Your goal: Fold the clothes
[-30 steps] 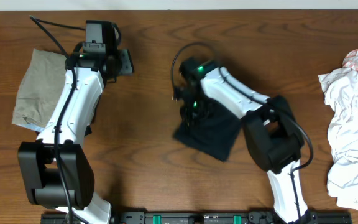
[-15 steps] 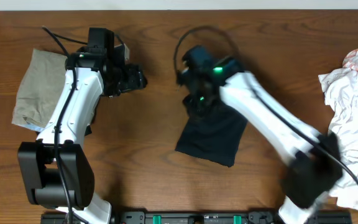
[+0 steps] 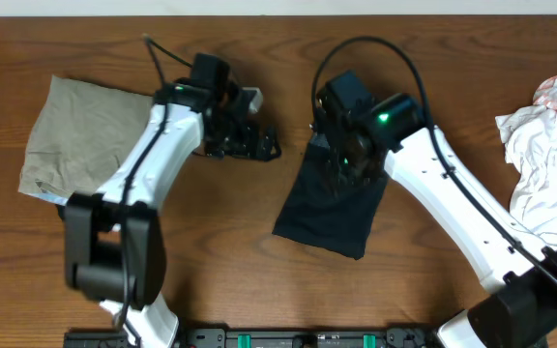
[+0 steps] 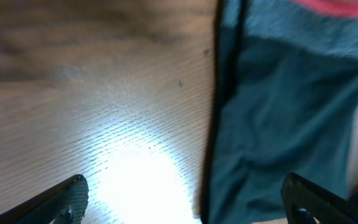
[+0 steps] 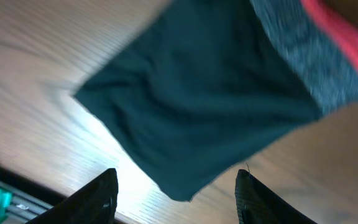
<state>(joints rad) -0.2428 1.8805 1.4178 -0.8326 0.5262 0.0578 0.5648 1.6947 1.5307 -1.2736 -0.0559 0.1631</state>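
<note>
Two grippers are released: the left gripper [image 3: 257, 143] holds its jaws wide apart over bare wood just left of the clothes, and the right gripper [image 5: 178, 194] hangs with its jaws parted above them, grasping nothing. The folded black soft-fabric trousers [image 3: 329, 211] lie mid-table, their long axis running from far to near-left and the heather-grey waistband [image 5: 303, 62], edged in orange-red, at the far end. A khaki-grey garment [image 3: 71, 145] lies well to the left, and crumpled white fabrics [image 3: 549, 193] lie at the right edge of the brown wooden table [image 3: 220, 261]

The right arm [image 3: 453, 205] hides part of the trousers [image 3: 327, 211].
</note>
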